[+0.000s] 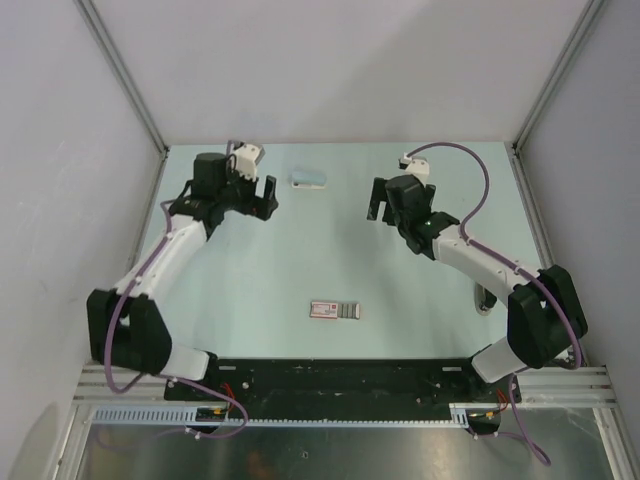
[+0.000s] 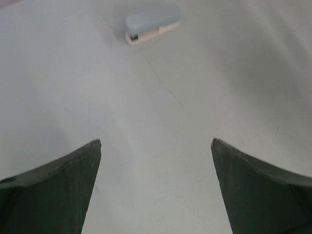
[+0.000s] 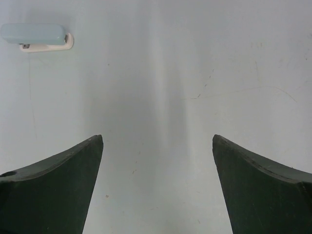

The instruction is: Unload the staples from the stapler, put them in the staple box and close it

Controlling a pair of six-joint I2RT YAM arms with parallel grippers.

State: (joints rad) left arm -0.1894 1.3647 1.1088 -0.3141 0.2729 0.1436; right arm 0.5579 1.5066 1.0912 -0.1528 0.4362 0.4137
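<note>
Both pairs of jaws stand released, the stapler [image 1: 308, 180] lying untouched between them, nearer the left pair

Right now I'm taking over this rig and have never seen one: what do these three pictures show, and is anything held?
Two robot arms stand at the near edge of the table. The wide picture looks down from behind them: left gripper, right gripper. The other two are wrist cameras; the dark wedges are each gripper's own fingers. Both grippers are open, holding nothing. On it lie the pale blue stapler, far side, and a red-and-white box nearer the bases.
</note>
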